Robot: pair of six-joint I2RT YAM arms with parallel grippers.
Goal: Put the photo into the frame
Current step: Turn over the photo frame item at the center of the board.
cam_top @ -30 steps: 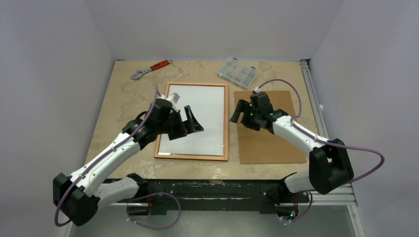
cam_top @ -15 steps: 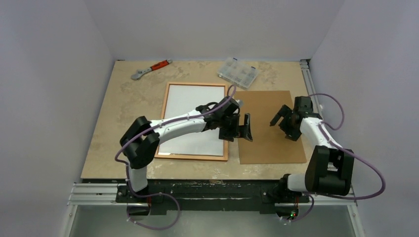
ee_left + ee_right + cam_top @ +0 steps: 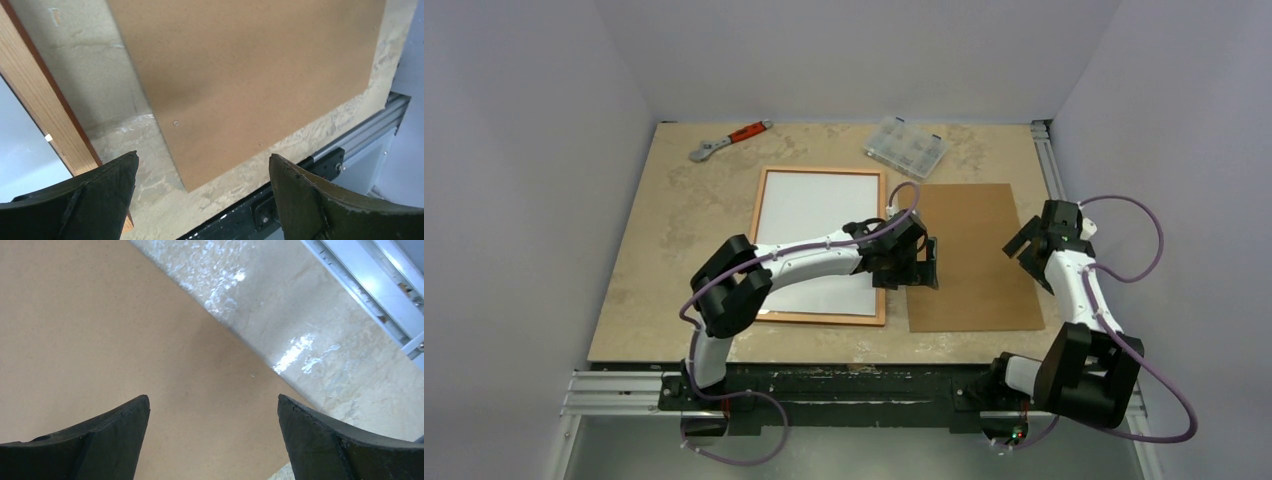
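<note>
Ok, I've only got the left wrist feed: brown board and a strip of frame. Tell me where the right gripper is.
Observer: The right gripper is open and empty, above the right edge of the backing board.
Operator: Now give me the whole frame.
Observer: The frame lies flat to the left of the board, with the photo inside it, white side up.
Operator: List anything else out there.
Observer: A red-handled wrench lies at the far left, and a clear compartment box sits beyond the board.
</note>
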